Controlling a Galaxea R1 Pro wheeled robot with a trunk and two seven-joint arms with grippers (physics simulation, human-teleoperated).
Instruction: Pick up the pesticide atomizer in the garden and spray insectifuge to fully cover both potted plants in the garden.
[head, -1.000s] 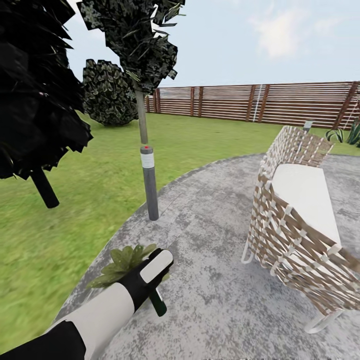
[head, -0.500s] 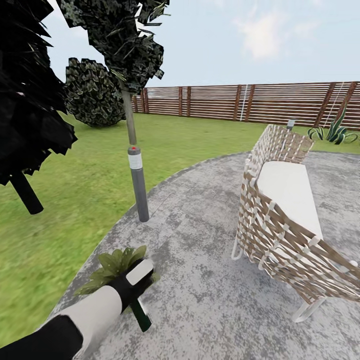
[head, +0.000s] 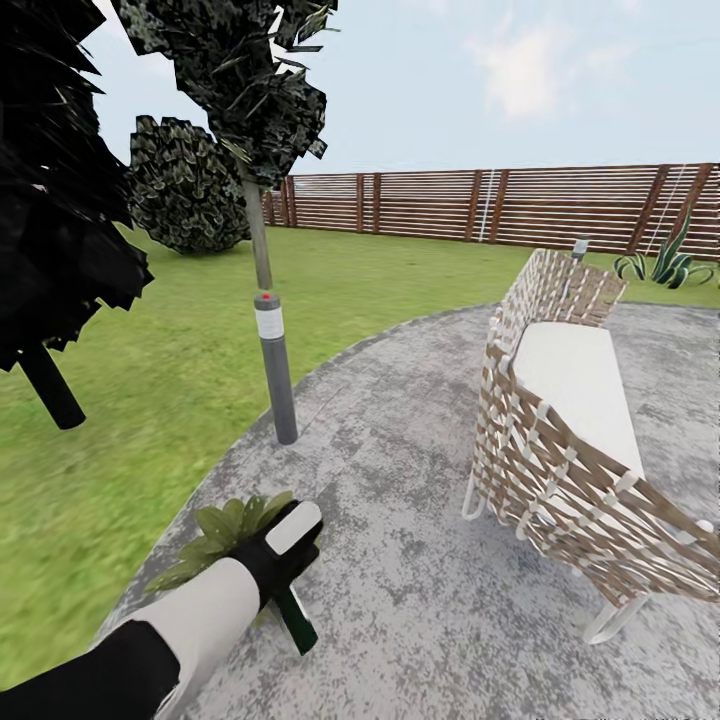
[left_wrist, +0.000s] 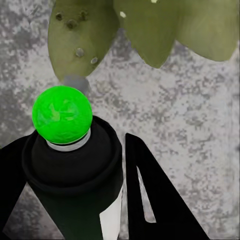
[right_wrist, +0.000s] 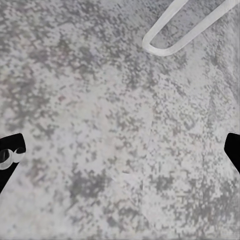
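Observation:
My left gripper is shut on the pesticide atomizer, a slim dark-green bottle whose lower end sticks out below the hand. In the left wrist view the atomizer sits between the black fingers of the left gripper, and its round tip is bright green. That tip points at the broad speckled leaves of a potted plant just ahead. The plant sits at the patio's edge, partly behind my hand. Over bare stone, my right gripper is open.
A tall grey post with a red top stands on the stone patio behind the plant. A woven chair takes up the right side, its white leg loop near my right gripper. Lawn, dark trees and a slat fence lie beyond.
The whole head view shifted between the oldest frame and the middle one. Since then my left hand, still holding the atomizer, has edged a little right over the plant.

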